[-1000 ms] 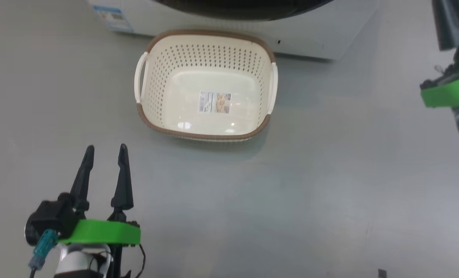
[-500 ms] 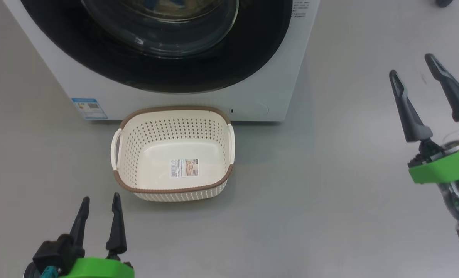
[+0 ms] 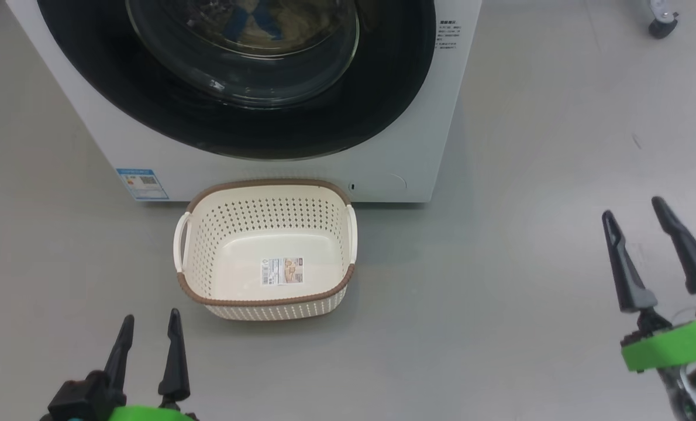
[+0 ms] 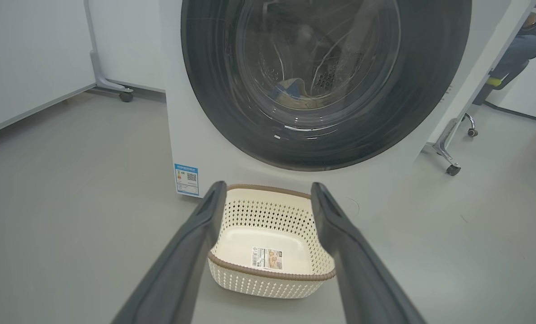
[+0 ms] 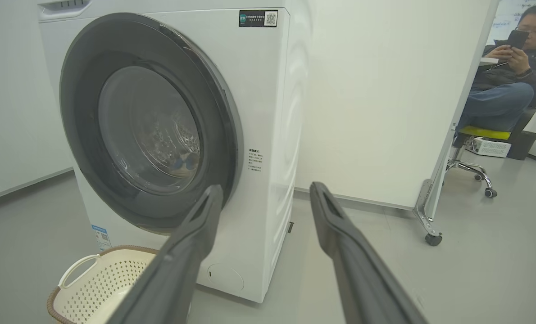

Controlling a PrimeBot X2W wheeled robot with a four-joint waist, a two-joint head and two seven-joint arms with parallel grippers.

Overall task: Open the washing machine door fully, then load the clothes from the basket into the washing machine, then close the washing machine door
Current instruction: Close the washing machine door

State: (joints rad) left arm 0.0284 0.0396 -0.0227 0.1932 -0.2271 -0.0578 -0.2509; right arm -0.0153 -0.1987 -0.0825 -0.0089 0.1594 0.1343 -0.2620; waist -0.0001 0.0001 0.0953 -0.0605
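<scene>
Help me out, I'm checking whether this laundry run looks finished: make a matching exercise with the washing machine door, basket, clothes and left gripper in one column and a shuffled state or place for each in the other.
1. washing machine door
2. basket
3. clothes
4. left gripper

A. inside the washing machine
B. open, holding nothing
C. shut
D. empty

Pairs: 1-C, 2-D, 3-A, 4-B
</scene>
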